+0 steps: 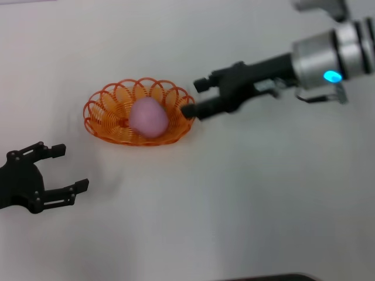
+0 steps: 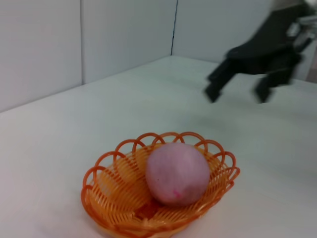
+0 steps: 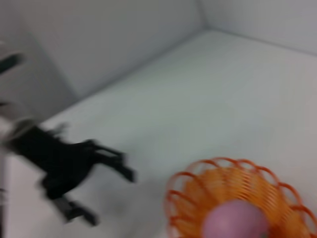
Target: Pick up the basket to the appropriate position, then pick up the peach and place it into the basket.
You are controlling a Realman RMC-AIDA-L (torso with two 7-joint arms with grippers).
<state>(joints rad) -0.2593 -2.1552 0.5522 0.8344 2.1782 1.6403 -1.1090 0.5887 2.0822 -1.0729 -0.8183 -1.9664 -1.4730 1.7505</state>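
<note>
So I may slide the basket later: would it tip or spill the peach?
Probably not: the basket looks low and wide on the table. Its looped wire likely flexes if pushed. The peach sits deep inside, though round, so it may rock.

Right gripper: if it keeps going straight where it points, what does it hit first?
Likely the basket rim; the open right gripper points at its near edge, the peach behind. Its height over the table is unclear.

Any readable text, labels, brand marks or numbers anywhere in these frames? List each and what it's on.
None readable in any view.
The basket and the peach inside it carry no lettering.
The right gripper, open beside the basket's rim, has a small pale label too blurred to read, and the left gripper, open off to the side, shows no markings.
The table is plain.
</note>
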